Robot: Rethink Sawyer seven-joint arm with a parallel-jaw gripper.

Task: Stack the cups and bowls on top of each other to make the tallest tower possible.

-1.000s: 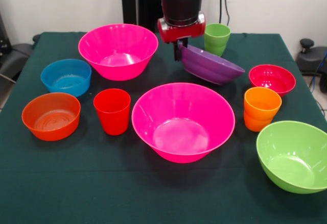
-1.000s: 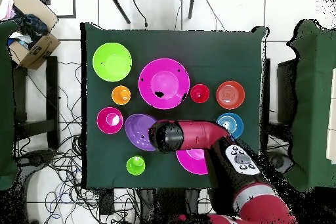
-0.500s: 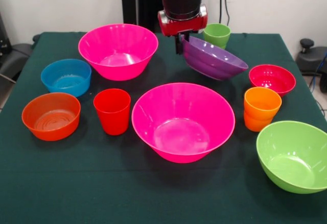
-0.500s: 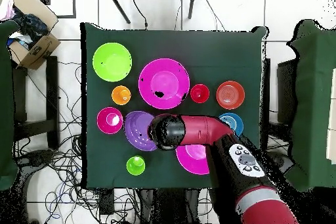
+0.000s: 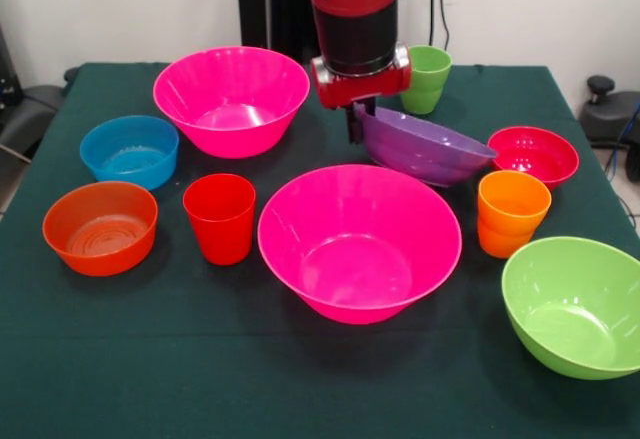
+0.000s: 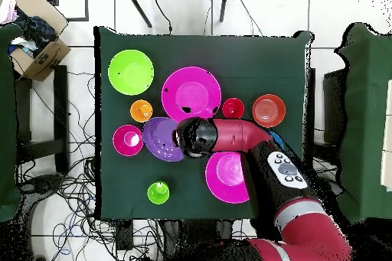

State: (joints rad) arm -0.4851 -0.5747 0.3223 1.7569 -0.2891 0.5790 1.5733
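My gripper point(image 5: 356, 127) is shut on the left rim of the purple bowl point(image 5: 425, 149), which hangs tilted just behind the nearer hot-pink bowl point(image 5: 360, 244). From overhead, the purple bowl point(image 6: 159, 139) sticks out from under the arm's head point(image 6: 195, 137), next to the central hot-pink bowl point(image 6: 191, 96). The second hot-pink bowl point(image 5: 232, 99) stands at the back left. Standing alone on the cloth are the red cup point(image 5: 220, 217), orange cup point(image 5: 512, 212), green cup point(image 5: 427, 77), blue bowl point(image 5: 130, 149), orange-red bowl point(image 5: 100, 227), crimson bowl point(image 5: 533, 154) and lime green bowl point(image 5: 575, 304).
The dark green tablecloth point(image 5: 150, 359) covers the table, with open cloth along the front edge. A cardboard box point(image 6: 34, 32) and cables lie on the floor beside the table.
The arm has carried the purple bowl away from the green cup toward the nearer hot-pink bowl, first lifting it, then lowering it. The nearer hot-pink bowl has shifted slightly toward the front; the other cups and bowls have not moved.
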